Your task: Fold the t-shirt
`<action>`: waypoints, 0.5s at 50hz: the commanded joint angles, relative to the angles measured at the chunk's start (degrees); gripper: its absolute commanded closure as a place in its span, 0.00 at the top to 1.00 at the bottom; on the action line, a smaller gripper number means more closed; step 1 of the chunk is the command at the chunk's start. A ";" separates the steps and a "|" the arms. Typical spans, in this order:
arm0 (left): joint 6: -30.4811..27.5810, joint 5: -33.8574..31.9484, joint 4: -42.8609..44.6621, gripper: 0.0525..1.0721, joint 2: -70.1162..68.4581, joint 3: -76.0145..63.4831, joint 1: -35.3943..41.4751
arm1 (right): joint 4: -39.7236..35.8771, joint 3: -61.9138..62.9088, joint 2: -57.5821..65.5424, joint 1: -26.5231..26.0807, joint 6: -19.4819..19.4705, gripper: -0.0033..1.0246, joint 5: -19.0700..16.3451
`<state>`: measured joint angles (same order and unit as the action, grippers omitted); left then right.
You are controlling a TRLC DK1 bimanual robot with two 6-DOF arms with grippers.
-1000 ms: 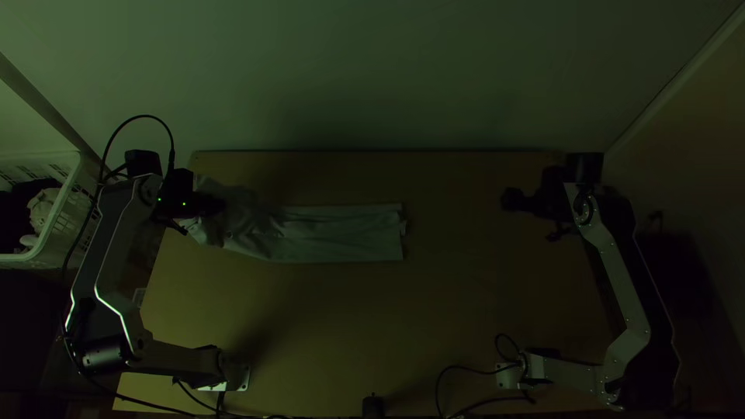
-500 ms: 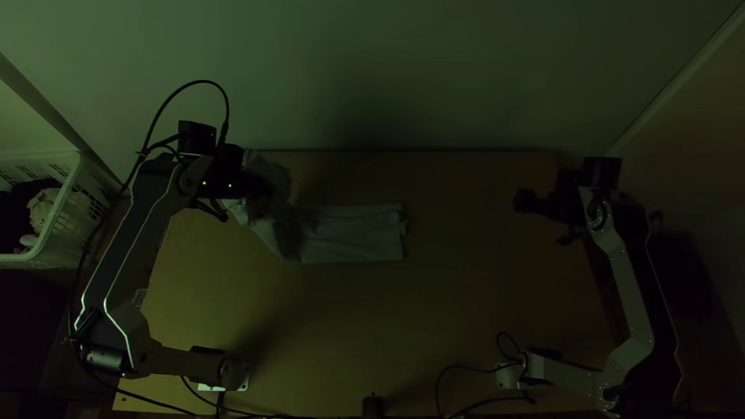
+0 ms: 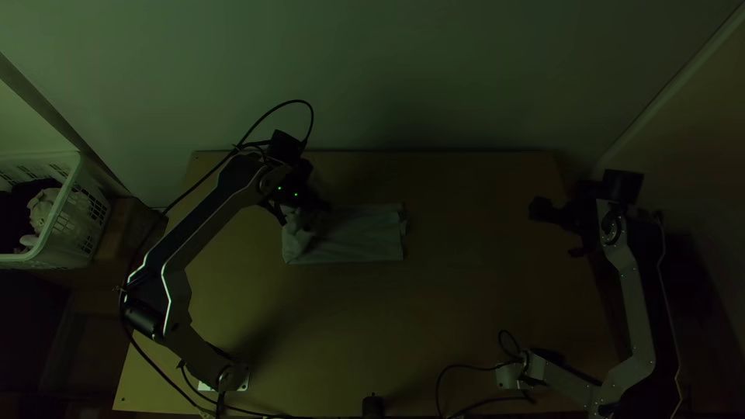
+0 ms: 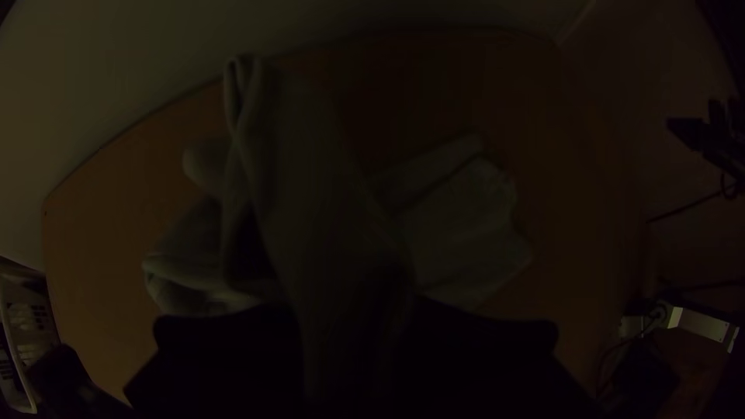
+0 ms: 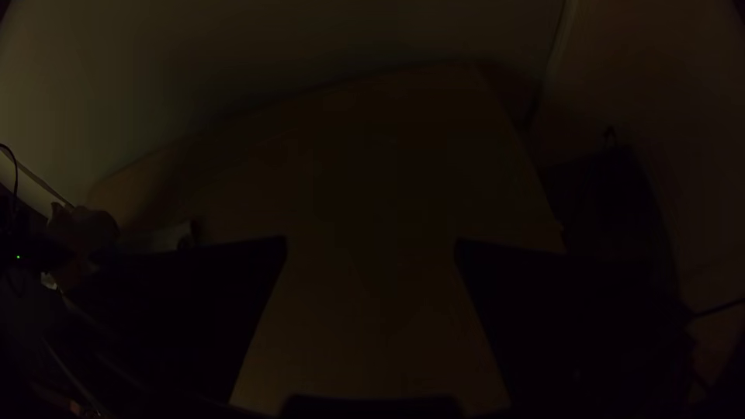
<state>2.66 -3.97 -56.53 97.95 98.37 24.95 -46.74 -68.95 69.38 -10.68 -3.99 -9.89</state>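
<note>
The left gripper (image 3: 320, 206) is over the left part of the pale t-shirt (image 3: 365, 237), which lies as a folded strip at the middle-left of the table in the top view. In the left wrist view, the left gripper (image 4: 357, 334) is shut on a bunched part of the t-shirt (image 4: 303, 171); raised folds rise between its fingers, and a flatter part lies on the table beyond. The right gripper (image 3: 539, 209) hangs near the table's right edge, apart from the cloth. Its fingers stand wide apart, the right gripper (image 5: 371, 252) holding nothing in the right wrist view.
A white basket (image 3: 81, 225) with cloth inside stands left of the table (image 3: 434, 334). Cables run by both arm bases, and a small black object (image 3: 373, 406) sits at the near edge. A wall rises behind the table's far edge.
My left gripper has moved right, carrying the t-shirt's left end over toward the rest, so the cloth covers a shorter stretch. The right arm has shifted slightly right and toward the near edge.
</note>
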 commanded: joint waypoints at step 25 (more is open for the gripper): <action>3.76 2.30 -4.90 0.96 20.96 17.38 13.55 | 0.07 8.30 -8.56 -2.24 0.65 0.96 0.22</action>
<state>5.61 -1.85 -59.27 116.09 110.13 36.03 -46.76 -62.87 62.59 -12.21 -3.99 -9.89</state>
